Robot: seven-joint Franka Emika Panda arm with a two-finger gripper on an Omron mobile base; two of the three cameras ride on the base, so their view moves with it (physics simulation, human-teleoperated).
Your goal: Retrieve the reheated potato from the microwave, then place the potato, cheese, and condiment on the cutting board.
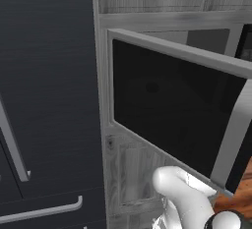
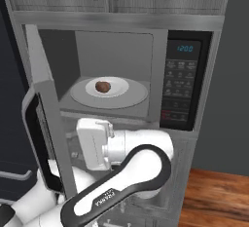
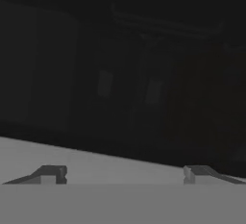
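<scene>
While the microwave [image 2: 121,70] stands with its door [image 1: 172,110] swung wide to the left, the cavity is fully in sight from the right base view. On the round glass turntable [image 2: 131,97] inside lies a small white plate [image 2: 119,85], and the brown potato [image 2: 102,86] rests on the middle of this plate, a little to the left of the cavity's centre. At the right of the cavity, the dark control panel [image 2: 181,82] shows a lit blue display at its top. In the left base view the black glass of the open door faces the camera, with its grey bar handle [image 1: 235,134] at the right edge and a tall dark cabinet front [image 1: 47,100] to the left of it. The white arm [image 2: 131,167] bends below the cavity, in front of the lower grey wooden cabinet [image 2: 187,172]. In the hand view the gripper [image 3: 125,175] looks at a very dark surface over a pale grey edge; its two finger tips [image 3: 50,174] stand well apart with nothing between them, so the jaws are wide and hold nothing. A wooden floor [image 2: 219,197] shows at the lower right.
</scene>
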